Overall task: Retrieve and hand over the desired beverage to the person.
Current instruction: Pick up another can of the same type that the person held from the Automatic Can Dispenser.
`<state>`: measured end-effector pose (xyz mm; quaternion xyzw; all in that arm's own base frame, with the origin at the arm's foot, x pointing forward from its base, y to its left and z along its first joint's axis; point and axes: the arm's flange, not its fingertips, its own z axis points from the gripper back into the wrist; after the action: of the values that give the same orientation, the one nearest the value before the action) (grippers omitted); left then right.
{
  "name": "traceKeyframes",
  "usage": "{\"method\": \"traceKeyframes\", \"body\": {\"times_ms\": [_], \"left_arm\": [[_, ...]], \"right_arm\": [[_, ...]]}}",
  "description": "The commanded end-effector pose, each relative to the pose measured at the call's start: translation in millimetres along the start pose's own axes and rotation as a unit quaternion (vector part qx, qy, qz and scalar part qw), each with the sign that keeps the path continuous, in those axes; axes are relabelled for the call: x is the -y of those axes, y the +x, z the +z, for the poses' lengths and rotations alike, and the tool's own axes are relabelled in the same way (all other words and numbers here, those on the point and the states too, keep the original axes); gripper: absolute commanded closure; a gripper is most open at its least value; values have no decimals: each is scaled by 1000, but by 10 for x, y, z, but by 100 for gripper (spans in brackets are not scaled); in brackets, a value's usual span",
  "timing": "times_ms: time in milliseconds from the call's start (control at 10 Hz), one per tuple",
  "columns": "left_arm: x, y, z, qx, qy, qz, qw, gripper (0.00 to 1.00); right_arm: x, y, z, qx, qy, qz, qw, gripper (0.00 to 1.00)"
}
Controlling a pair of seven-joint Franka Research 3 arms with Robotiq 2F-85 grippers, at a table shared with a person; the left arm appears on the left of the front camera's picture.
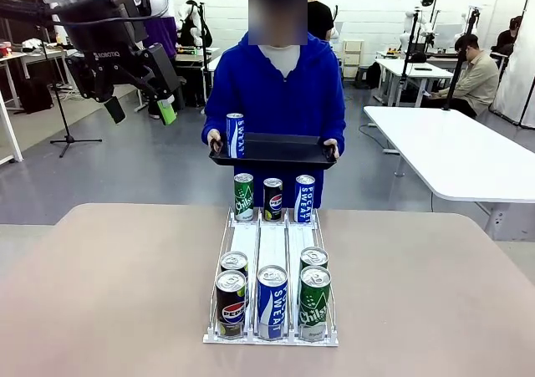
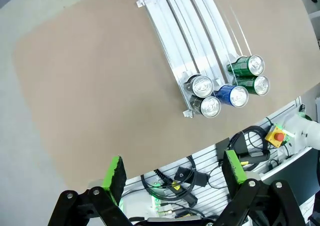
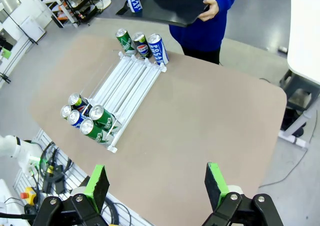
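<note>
The person (image 1: 280,93) in a bright blue hoodie stands at the far side, holding a black tray (image 1: 284,150) with both hands. One blue-and-white Pocari Sweat can (image 1: 236,135) stands upright on the tray's left end. A white three-lane rack (image 1: 272,243) on the table carries two Pepsi cans (image 1: 231,302), a Pocari can (image 1: 272,302) and two green Chilsung cans (image 1: 314,303) at its near end. My left gripper (image 1: 140,109) hangs open high at the upper left, far above the rack (image 2: 200,35). My right gripper (image 3: 156,185) is open and empty, high over the table.
Three more cans (image 1: 272,199) stand at the rack's far end. The tan table (image 1: 109,293) has free room on both sides of the rack. A white table (image 1: 451,151) stands back right. Cables and a red stop button (image 2: 277,135) lie below the near edge.
</note>
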<state>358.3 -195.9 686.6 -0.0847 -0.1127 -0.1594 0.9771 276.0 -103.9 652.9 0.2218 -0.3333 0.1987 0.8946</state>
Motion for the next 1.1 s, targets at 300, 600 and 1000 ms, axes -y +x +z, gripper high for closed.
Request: {"method": "traceKeyframes", "body": {"times_ms": [300, 600, 1000], "left_arm": [[-259, -164, 107, -2, -83, -111, 990, 0], [-1293, -430, 242, 115, -167, -103, 974, 0], [-2163, -810, 33, 181, -201, -85, 959, 0]], "right_arm": [[-4, 0, -11, 2, 8, 4, 1000, 0], [-4, 0, -11, 2, 8, 4, 1000, 0], [-4, 0, -11, 2, 8, 4, 1000, 0]]}}
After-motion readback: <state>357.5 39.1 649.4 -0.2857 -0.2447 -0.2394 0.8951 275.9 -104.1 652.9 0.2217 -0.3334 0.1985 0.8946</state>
